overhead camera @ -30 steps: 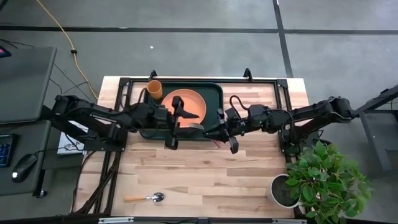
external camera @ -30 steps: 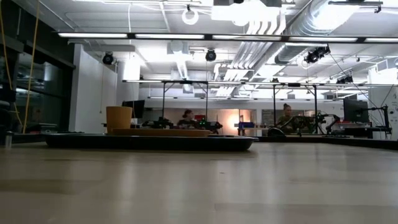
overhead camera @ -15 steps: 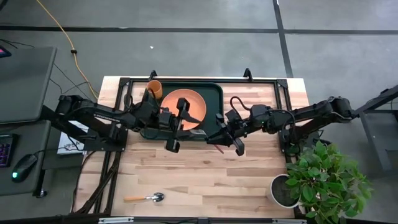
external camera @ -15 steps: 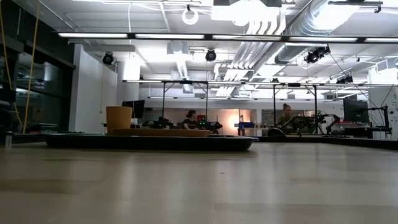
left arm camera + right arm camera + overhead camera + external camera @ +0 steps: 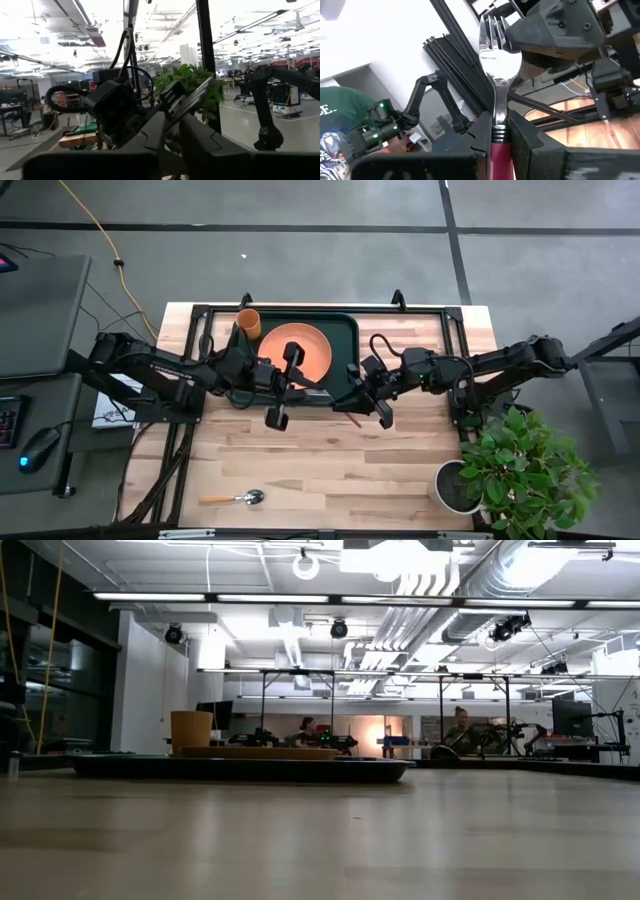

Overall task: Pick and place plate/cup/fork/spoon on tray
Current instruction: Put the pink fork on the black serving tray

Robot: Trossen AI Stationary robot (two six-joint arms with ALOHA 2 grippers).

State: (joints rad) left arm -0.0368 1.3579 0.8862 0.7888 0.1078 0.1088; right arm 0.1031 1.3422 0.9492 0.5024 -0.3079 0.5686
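- High view: plate (image 5: pixel 299 350) and cup (image 5: pixel 248 322) on tray (image 5: pixel 345 330); spoon (image 5: pixel 232 498) alone at near table edge, well apart.
- Left wrist view: left gripper (image 5: pixel 170 131) fingers nearly together, empty.
- Right wrist view: right gripper (image 5: pixel 499 131) pinching fork (image 5: pixel 498 60) upright, not yet placed.

From above I can see the fork (image 5: pixel 496 75); its pink handle runs off the right wrist picture's edge.
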